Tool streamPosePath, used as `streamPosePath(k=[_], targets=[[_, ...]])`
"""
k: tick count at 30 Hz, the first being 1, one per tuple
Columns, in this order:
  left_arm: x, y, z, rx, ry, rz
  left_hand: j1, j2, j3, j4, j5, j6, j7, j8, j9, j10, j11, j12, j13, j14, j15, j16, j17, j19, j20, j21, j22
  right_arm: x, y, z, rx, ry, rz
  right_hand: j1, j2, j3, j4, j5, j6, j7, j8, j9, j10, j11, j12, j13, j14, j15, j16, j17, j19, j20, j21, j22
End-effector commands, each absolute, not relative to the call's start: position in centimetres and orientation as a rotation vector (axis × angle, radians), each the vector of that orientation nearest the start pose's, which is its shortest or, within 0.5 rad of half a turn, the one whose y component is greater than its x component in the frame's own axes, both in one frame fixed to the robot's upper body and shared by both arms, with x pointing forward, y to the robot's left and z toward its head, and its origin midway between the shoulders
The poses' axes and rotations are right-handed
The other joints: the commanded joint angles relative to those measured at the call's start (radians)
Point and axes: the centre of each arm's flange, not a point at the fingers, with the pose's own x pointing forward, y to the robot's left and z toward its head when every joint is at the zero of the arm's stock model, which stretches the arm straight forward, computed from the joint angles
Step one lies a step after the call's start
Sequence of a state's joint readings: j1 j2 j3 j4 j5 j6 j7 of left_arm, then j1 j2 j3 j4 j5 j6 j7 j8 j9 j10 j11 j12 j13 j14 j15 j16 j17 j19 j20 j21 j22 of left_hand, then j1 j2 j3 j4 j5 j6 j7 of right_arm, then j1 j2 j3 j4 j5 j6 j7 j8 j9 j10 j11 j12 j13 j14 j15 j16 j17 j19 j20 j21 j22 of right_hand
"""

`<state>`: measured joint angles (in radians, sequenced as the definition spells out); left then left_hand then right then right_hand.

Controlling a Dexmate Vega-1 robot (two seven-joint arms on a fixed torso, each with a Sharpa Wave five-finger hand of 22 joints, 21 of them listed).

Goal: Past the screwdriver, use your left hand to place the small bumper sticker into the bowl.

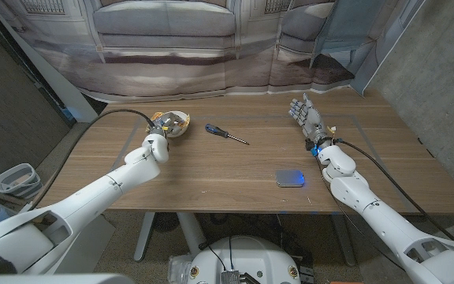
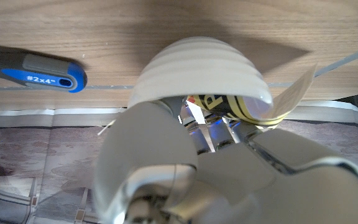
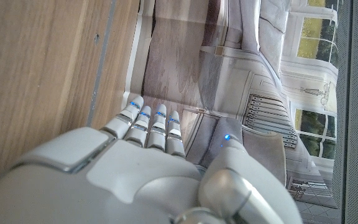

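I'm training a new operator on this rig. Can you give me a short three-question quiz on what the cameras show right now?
1. True or false: the left hand is over the bowl at the table's far side.
2. Which thing lies nearest the table's front edge? A) the screwdriver B) the blue tin C) the bowl
3. Fill in: the yellow and black sticker at the left hand's fingers shows beside the rim of the ____.

Key
1. True.
2. B, the blue tin, which lies in front of the right hand.
3. Bowl.
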<state>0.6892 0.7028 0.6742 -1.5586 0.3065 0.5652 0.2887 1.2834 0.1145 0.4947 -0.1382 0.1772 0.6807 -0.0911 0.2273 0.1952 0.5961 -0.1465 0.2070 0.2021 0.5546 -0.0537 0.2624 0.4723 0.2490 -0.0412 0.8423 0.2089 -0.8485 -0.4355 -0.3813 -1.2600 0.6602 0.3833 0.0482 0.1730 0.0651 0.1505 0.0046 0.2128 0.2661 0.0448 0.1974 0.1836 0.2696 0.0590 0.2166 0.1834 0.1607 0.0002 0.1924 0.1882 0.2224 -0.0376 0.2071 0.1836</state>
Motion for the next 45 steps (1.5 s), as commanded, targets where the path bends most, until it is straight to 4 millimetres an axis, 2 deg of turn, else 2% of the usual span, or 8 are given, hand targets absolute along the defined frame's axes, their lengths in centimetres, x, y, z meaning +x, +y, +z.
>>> streamPosePath(k=[1, 7, 13, 18, 26, 29, 42, 45], targets=[[65.5, 30.1, -0.2, 1.164, -0.292, 0.384, -0.006, -0.003, 0.000, 0.000, 0.004, 0.007, 0.003, 0.001, 0.002, -0.002, -0.001, 0.000, 0.005, -0.001, -0.116, -0.001, 0.001, -0.008, -0.035, 0.007, 0.003, 65.4, -26.0, -3.7, 0.109, -0.641, 0.245, -0.002, 0.007, 0.000, -0.004, 0.001, 0.003, 0.004, -0.001, 0.004, 0.006, -0.004, -0.002, 0.004, 0.008, 0.004, 0.000, 0.005, 0.008, -0.024, -0.001, 0.004], [65.8, 30.0, 0.1, 1.162, -0.293, 0.371, -0.010, -0.004, -0.002, 0.001, 0.003, 0.004, 0.006, -0.001, 0.002, -0.007, 0.002, -0.002, 0.005, -0.014, -0.112, -0.007, 0.001, -0.016, -0.031, 0.009, 0.001, 65.5, -26.0, -3.7, 0.108, -0.639, 0.242, -0.001, 0.008, 0.000, -0.004, 0.001, 0.003, 0.004, -0.001, 0.004, 0.007, -0.004, -0.001, 0.004, 0.008, 0.004, 0.000, 0.005, 0.009, -0.024, -0.001, 0.004], [65.6, 30.1, 0.2, 1.147, -0.297, 0.378, -0.029, -0.016, -0.010, 0.006, 0.003, -0.010, -0.003, -0.008, 0.003, -0.022, 0.002, -0.006, 0.006, -0.061, -0.105, -0.034, -0.012, -0.055, -0.010, 0.004, -0.006, 65.5, -26.0, -3.5, 0.110, -0.635, 0.237, -0.001, 0.008, 0.001, -0.004, 0.001, 0.003, 0.004, -0.001, 0.004, 0.008, -0.003, -0.001, 0.004, 0.007, 0.004, -0.001, 0.005, 0.009, -0.024, -0.001, 0.004], [65.4, 30.3, 0.0, 1.135, -0.291, 0.362, -0.054, -0.028, -0.023, 0.015, 0.002, -0.015, -0.013, -0.010, 0.004, -0.035, -0.002, -0.009, 0.007, -0.081, -0.097, -0.045, -0.022, -0.081, 0.015, -0.003, -0.013, 65.4, -26.0, -3.2, 0.101, -0.639, 0.240, 0.000, 0.009, 0.001, -0.004, 0.001, 0.002, 0.004, -0.001, 0.004, 0.006, -0.005, -0.001, 0.004, 0.008, 0.004, 0.000, 0.005, 0.009, -0.024, -0.001, 0.004], [64.6, 30.7, -0.2, 1.127, -0.269, 0.343, -0.129, -0.058, -0.059, 0.045, -0.003, -0.051, -0.031, -0.022, 0.003, -0.071, -0.017, -0.016, 0.008, -0.127, -0.082, -0.059, -0.040, -0.135, 0.077, -0.026, -0.022, 65.5, -25.7, -3.3, 0.100, -0.635, 0.246, 0.001, 0.011, 0.002, -0.004, 0.001, 0.003, 0.003, -0.001, 0.004, 0.006, -0.007, -0.002, 0.004, 0.009, 0.004, 0.000, 0.005, 0.009, -0.025, -0.001, 0.004], [64.3, 30.8, -0.3, 1.129, -0.271, 0.345, -0.147, -0.063, -0.067, 0.052, -0.004, -0.070, -0.039, -0.027, 0.003, -0.082, -0.018, -0.016, 0.008, -0.147, -0.077, -0.063, -0.045, -0.153, 0.088, -0.035, -0.023, 65.6, -25.6, -3.4, 0.099, -0.634, 0.248, 0.001, 0.012, 0.002, -0.005, 0.001, 0.003, 0.003, -0.001, 0.004, 0.006, -0.007, -0.002, 0.004, 0.009, 0.004, 0.000, 0.005, 0.009, -0.025, -0.001, 0.004], [63.9, 31.5, -0.2, 1.097, -0.270, 0.330, -0.192, -0.080, -0.089, 0.068, -0.003, -0.090, -0.038, -0.029, 0.002, -0.108, -0.021, -0.017, 0.009, -0.166, -0.072, -0.061, -0.054, -0.165, 0.093, -0.044, -0.024, 65.8, -25.1, -3.5, 0.099, -0.630, 0.254, 0.004, 0.015, 0.004, -0.005, 0.000, 0.005, 0.002, 0.000, 0.004, 0.008, -0.004, -0.001, 0.004, 0.011, 0.005, 0.000, 0.004, 0.010, -0.024, -0.001, 0.004], [63.7, 31.5, -0.2, 1.100, -0.277, 0.339, -0.249, -0.087, -0.115, 0.098, 0.000, -0.086, -0.038, -0.024, 0.002, -0.105, -0.026, -0.011, 0.010, -0.164, -0.073, -0.054, -0.057, -0.167, 0.088, -0.049, -0.024, 65.8, -25.0, -3.6, 0.102, -0.630, 0.253, 0.004, 0.015, 0.004, -0.006, 0.000, 0.005, 0.001, 0.000, 0.004, 0.008, -0.004, -0.001, 0.004, 0.012, 0.003, 0.001, 0.004, 0.010, -0.024, -0.001, 0.004]])
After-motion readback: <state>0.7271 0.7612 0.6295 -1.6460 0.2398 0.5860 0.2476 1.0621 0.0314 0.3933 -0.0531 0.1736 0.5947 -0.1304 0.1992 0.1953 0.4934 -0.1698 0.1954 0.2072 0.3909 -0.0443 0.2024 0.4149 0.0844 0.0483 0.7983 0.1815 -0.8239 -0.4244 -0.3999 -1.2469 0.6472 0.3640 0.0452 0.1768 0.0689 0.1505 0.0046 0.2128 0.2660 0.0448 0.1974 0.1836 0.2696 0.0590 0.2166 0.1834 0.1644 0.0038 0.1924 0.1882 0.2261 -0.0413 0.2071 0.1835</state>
